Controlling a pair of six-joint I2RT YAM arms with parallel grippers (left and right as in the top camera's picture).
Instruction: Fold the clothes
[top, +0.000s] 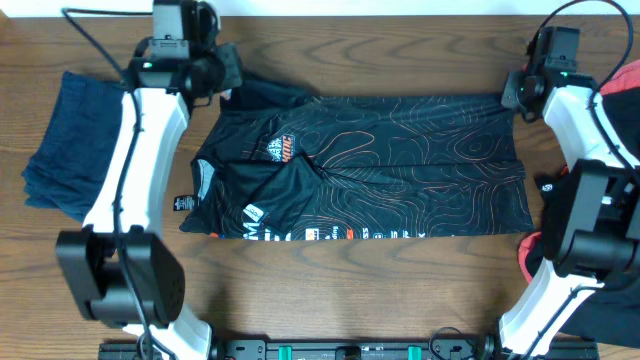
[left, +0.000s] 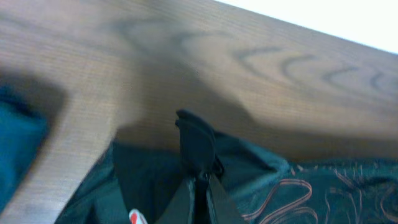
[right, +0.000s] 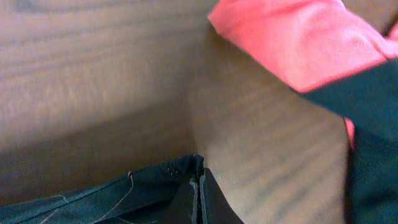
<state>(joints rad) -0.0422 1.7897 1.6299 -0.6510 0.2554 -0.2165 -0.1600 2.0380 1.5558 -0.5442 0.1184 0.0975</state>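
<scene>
The black jersey (top: 370, 165) with thin orange contour lines and white-orange lettering lies spread across the middle of the table. My left gripper (top: 228, 82) is shut on the jersey's far left corner; in the left wrist view the jaws (left: 202, 177) pinch a fold of black cloth (left: 261, 168). My right gripper (top: 513, 92) is shut on the jersey's far right corner; in the right wrist view the jaws (right: 199, 180) clamp its hem (right: 124, 190). Both corners are held at the far edge.
A folded navy garment (top: 65, 145) lies at the left. A red garment (top: 620, 85) and dark cloth lie at the right edge, with the red one also in the right wrist view (right: 292, 43). Bare wood table (top: 360, 275) runs in front of the jersey.
</scene>
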